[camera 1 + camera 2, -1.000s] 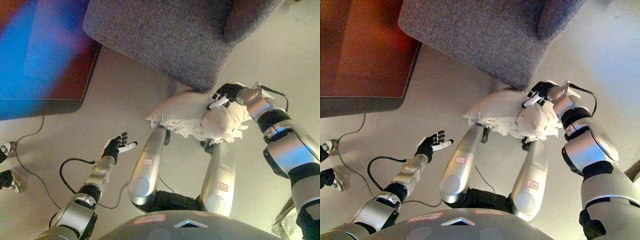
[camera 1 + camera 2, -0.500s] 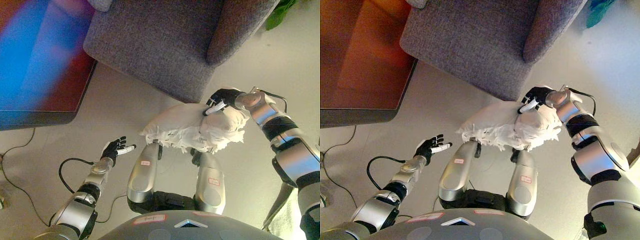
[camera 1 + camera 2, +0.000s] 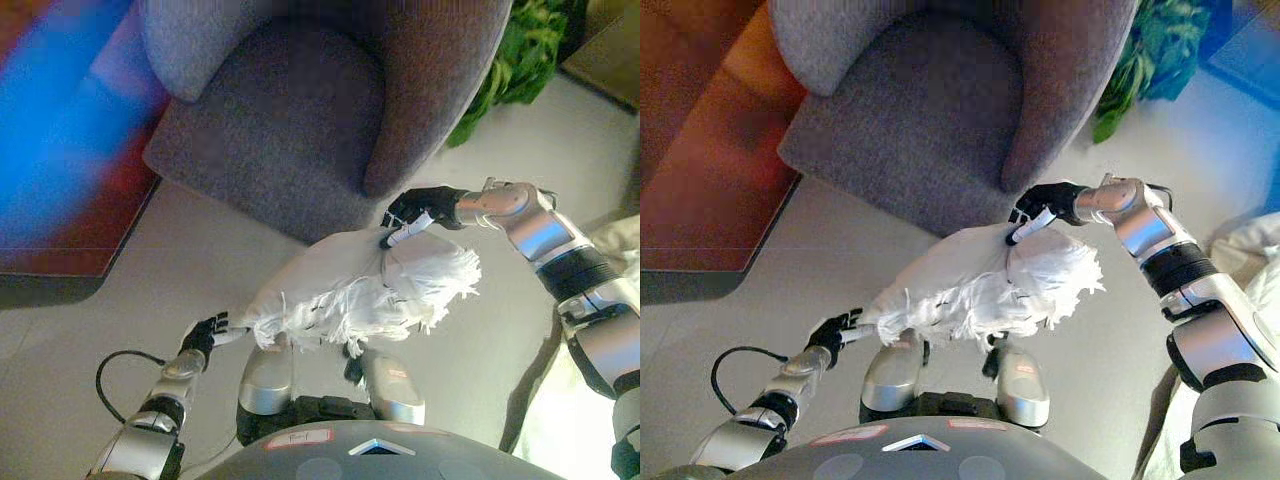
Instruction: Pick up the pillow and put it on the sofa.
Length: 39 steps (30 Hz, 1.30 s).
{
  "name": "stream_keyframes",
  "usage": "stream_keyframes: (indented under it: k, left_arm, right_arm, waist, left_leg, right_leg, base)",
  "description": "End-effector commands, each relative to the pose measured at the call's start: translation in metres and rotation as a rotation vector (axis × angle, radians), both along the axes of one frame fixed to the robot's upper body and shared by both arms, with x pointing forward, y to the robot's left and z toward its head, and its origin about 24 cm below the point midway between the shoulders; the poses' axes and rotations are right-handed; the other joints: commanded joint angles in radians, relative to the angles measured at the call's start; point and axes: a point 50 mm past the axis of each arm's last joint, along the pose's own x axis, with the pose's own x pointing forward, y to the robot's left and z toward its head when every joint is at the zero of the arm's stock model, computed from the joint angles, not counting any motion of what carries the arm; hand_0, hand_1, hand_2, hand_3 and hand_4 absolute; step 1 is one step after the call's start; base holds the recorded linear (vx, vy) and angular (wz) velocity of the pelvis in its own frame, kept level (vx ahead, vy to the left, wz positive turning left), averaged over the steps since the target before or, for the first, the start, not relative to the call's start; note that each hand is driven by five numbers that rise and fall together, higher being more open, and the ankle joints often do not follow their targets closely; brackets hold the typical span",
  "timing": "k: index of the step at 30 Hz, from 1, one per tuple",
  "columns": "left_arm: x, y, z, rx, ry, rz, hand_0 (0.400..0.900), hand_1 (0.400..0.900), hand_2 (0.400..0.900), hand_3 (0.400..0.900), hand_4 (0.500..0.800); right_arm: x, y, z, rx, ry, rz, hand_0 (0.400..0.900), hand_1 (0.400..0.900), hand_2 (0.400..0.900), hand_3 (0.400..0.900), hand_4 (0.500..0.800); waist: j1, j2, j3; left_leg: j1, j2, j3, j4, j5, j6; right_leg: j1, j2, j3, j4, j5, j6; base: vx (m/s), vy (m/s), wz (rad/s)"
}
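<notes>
A white pillow (image 3: 340, 290) with a frayed fringe hangs in the air just in front of the grey sofa (image 3: 285, 120). My right hand (image 3: 415, 208) is shut on the pillow's upper right corner, close to the sofa's front edge and right armrest. The left hand (image 3: 830, 330) is low at the left, fingers relaxed and open, its tips right at the pillow's left corner. The sofa's seat (image 3: 910, 110) has nothing on it.
A reddish-brown table (image 3: 700, 200) stands to the left of the sofa. A green plant (image 3: 1140, 70) is behind the sofa's right armrest. White cloth (image 3: 1250, 245) lies at the right edge. Pale floor (image 3: 120, 300) stretches in front of the sofa.
The view has tilted up to take in the sofa's seat. My right hand has lifted the pillow higher and nearer the sofa. The pillow's left corner has come over to the left hand.
</notes>
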Motion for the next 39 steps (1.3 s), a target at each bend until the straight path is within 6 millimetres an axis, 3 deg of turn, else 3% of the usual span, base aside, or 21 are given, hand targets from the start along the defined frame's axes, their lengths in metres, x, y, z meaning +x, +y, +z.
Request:
stream_keyframes:
  k: [1,11,15,22,27,29,34,39]
  left_arm:
    - [-0.046,0.014,-0.010,0.066,0.156,-0.023,0.900,0.900,0.900,0.900,0.800]
    - [-0.073,0.015,-0.017,0.086,0.258,0.016,0.900,0.900,0.900,0.900,0.800]
    - [-0.084,0.017,-0.018,0.093,0.291,0.036,0.900,0.900,0.900,0.900,0.800]
    - [-0.104,0.018,-0.020,0.121,0.344,0.020,0.900,0.900,0.900,0.900,0.800]
    - [-0.095,0.025,-0.015,0.133,0.290,-0.013,0.900,0.900,0.900,0.900,0.800]
    - [-0.088,0.026,-0.013,0.130,0.248,-0.029,0.900,0.900,0.900,0.900,0.800]
    - [-0.089,0.026,-0.012,0.141,0.208,-0.031,0.900,0.900,0.900,0.900,0.800]
    - [-0.085,0.032,-0.007,0.124,0.152,-0.015,0.900,0.900,0.900,0.900,0.800]
  right_arm:
    - [0.013,0.010,0.068,0.236,-0.159,0.055,0.400,0.400,0.400,0.400,0.500]
    - [0.033,0.031,0.118,0.342,-0.229,-0.022,0.400,0.400,0.400,0.400,0.500]
    - [0.043,0.026,0.127,0.394,-0.234,-0.134,0.400,0.400,0.400,0.400,0.500]
    - [0.059,-0.024,0.135,0.502,-0.269,-0.455,0.400,0.400,0.400,0.400,0.500]
    - [0.061,-0.051,0.161,0.563,-0.356,-0.614,0.400,0.400,0.400,0.400,0.500]
    - [0.057,-0.070,0.178,0.606,-0.416,-0.703,0.400,0.400,0.400,0.400,0.500]
    - [0.046,-0.100,0.193,0.697,-0.471,-0.811,0.400,0.400,0.400,0.400,0.500]
    - [0.030,-0.135,0.204,0.628,-0.546,-0.945,0.400,0.400,0.400,0.400,0.500]
  waist:
    - [0.032,-0.010,-0.175]
    - [0.075,-0.034,-0.239]
    - [0.101,-0.037,-0.248]
    - [0.174,-0.028,-0.229]
    - [0.227,0.003,-0.151]
    - [0.245,0.021,-0.109]
    - [0.257,0.048,-0.073]
    - [0.259,0.090,-0.045]
  left_leg:
    - [0.011,0.024,-0.013,-0.049,0.044,-0.019]
    - [0.047,0.017,-0.040,-0.083,0.048,-0.027]
    - [0.052,0.016,-0.051,-0.086,0.048,-0.029]
    - [0.026,0.015,-0.107,-0.078,0.066,-0.034]
    - [-0.043,0.009,-0.178,-0.066,0.090,-0.041]
    - [-0.087,0.009,-0.201,-0.065,0.105,-0.045]
    - [-0.120,0.024,-0.217,-0.065,0.122,-0.058]
    - [-0.135,0.043,-0.223,-0.069,0.116,-0.073]
  right_leg:
    - [0.019,-0.018,0.009,0.044,-0.019,0.012]
    - [0.079,-0.011,-0.027,-0.003,-0.011,0.015]
    - [0.095,-0.009,-0.051,-0.004,-0.017,0.013]
    - [0.106,0.004,-0.102,0.034,-0.056,-0.005]
    - [0.054,0.016,-0.137,0.082,-0.092,-0.033]
    - [0.018,0.021,-0.150,0.092,-0.097,-0.039]
    - [-0.008,0.031,-0.167,0.106,-0.107,-0.046]
    - [-0.035,0.044,-0.154,0.149,-0.161,-0.058]
  base:
    - [0.14,-0.005,0.06]
    - [0.10,0.019,0.15]
    - [0.11,0.037,0.22]
    - [0.13,0.000,0.35]
    - [-0.07,-0.094,0.31]
    - [-0.19,-0.128,0.27]
    - [-0.04,-0.130,0.14]
    - [-0.01,-0.144,-0.03]
